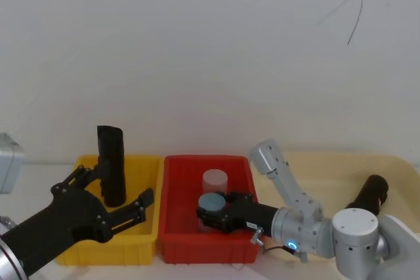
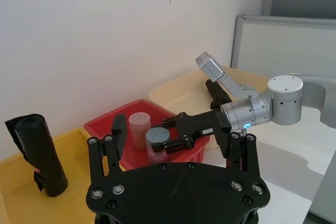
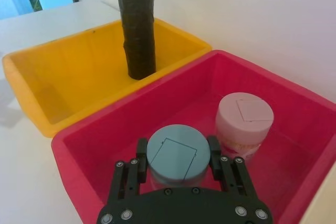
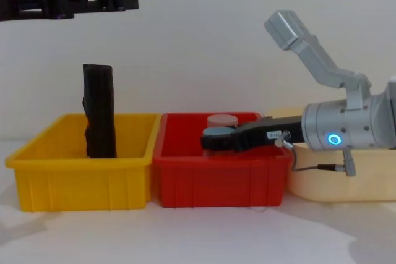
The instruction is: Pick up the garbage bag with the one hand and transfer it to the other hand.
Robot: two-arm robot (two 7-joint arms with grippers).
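Black left hand (image 1: 115, 204) spread above yellow bin (image 1: 147, 227) rim.

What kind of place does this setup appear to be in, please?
Probably a robot test bench in a lab or office: a yellow bin and red bin on a white table against a bare wall, a partition panel nearby.

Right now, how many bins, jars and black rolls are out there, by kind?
Bins: 3, yellow bin, red bin, cream bin
Jars: 2, blue-lidded jar, pink-lidded jar
Black rolls: 2, garbage bag in the yellow bin, second roll in the cream bin
Total: 7
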